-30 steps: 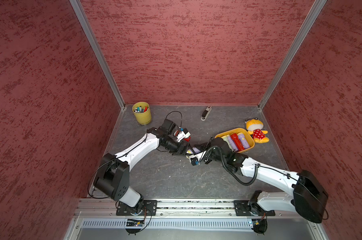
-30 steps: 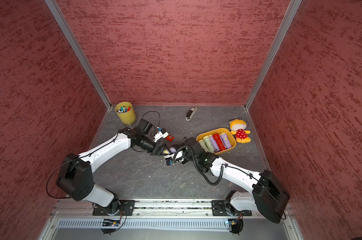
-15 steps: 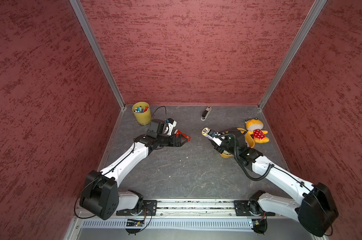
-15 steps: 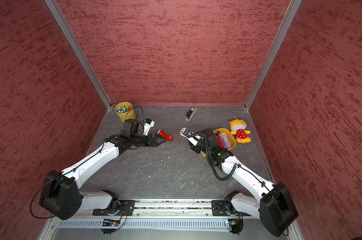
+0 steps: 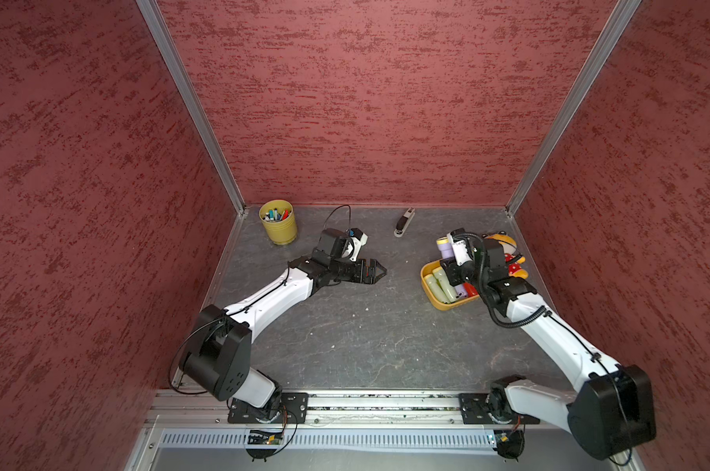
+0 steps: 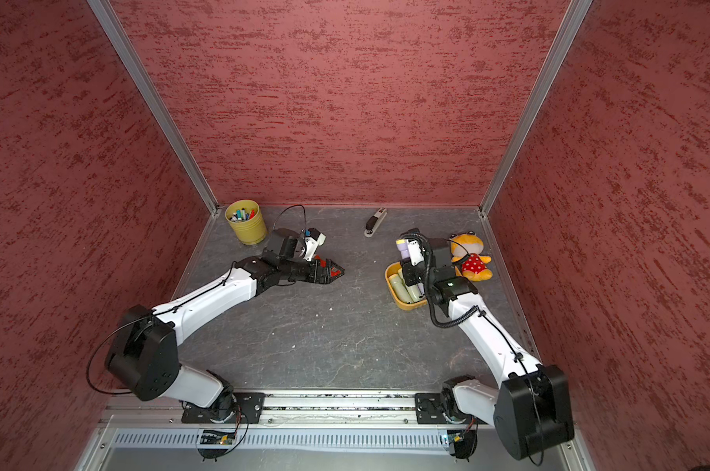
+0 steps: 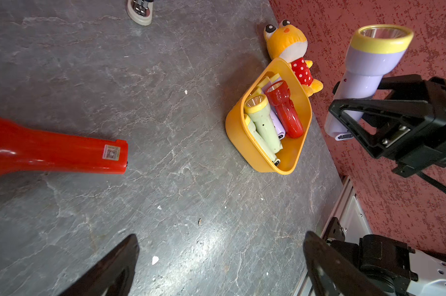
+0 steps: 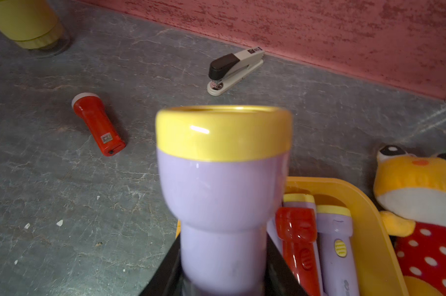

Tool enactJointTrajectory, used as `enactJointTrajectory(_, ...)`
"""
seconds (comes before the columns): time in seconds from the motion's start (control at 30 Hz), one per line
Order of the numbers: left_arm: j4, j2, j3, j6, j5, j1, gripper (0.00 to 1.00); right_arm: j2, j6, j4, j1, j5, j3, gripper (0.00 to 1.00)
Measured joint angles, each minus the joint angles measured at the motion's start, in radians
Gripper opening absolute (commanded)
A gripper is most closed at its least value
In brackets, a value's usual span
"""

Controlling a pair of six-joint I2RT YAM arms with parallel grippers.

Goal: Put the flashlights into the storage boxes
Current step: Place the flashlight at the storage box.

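Out from the bases, both arms reach across the grey table. The left gripper hangs well above the middle of the table, its jaws spread wide and gripping nothing. In the left wrist view both fingertips stand clear of everything. A red flashlight lies on its side on the table close by that gripper — loose, and well apart from the tray.

On the right side the orange-yellow tray sits on the table with several flashlights lying side by side in it. There are two pale green flashlights, a second red flashlight and lilac flashlights, some partly hidden under the others. The right gripper is clamped round the handle of a lilac flashlight, whose yellow-rimmed head points away from the wrist. It holds this one in the air above the tray's far end — not touching the tray.

Just beyond the tray lies a yellow plush toy in a red dotted dress, close against the far rim. Farther back, near the rear wall, lies a grey stapler. In the far left corner stands a round yellow cup holding pens.
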Motion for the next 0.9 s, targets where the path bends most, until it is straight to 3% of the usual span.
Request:
enactJointTrajectory(0.33,0.003,0.108,0.074,0.013,0.002,-0.025,0.99,0.079,0.105,-0.108,-0.08,-0.004,0.036,0.32)
enactJointTrajectory(0.57,0.002,0.171,0.13,0.046,0.001,-0.026,0.99,0.141,0.108,-0.135,-0.167,-0.004,0.05,0.32)
enactJointTrajectory(0.9,0.017,0.228,0.174,0.065,0.002,-0.026,0.99,0.172,0.084,-0.183,-0.208,0.004,0.1,0.32)
